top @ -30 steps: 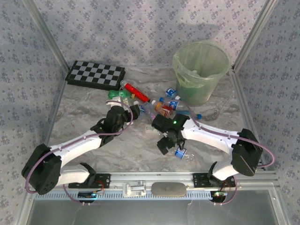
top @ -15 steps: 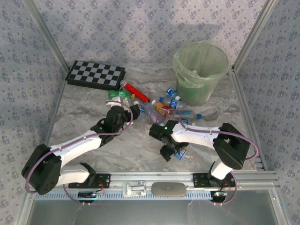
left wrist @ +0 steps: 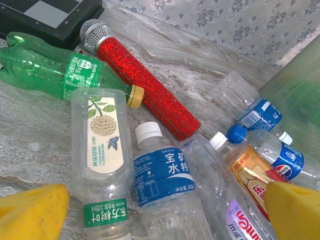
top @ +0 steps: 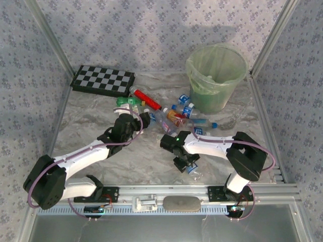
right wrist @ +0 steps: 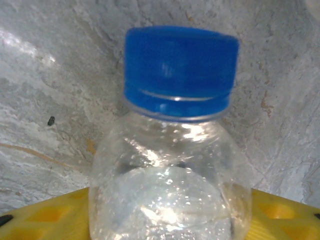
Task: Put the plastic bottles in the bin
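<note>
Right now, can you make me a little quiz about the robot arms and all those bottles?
1. True or false: the red sparkly microphone is lying inside the bin.
2. The right gripper has a clear bottle between its yellow fingers. What colour is its cap? A white, B blue, C yellow.
3. Fill in the word: the left gripper has its jaws ____ (open or shut).
Key: 1 false, it lies on the table; 2 B; 3 open.

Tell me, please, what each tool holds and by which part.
The right tool grips a blue-capped bottle by its body, below the shoulder. The left tool holds nothing.
</note>
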Motion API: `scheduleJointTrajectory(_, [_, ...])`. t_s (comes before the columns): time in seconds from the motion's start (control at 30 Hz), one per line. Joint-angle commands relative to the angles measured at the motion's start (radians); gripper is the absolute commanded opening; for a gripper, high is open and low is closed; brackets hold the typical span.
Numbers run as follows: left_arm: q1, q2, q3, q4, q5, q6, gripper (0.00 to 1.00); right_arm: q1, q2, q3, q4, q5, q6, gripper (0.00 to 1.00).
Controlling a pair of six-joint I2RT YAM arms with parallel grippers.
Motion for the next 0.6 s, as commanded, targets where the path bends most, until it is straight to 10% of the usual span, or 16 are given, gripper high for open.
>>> scheduleJointTrajectory(0.0, [0.011,-0.008,0.001,0.005,-0.012,-0.002,1.00,0.008,0.009,0.009,-0.004,-0.001,-0.013,0.57])
scheduleJointTrajectory(0.57, [0.032,-0.055,-0.034,0.000,-0.022,-0.003,1.00,-0.154,-0.297,0.089,0.202,-0.232,-0.104,0.48])
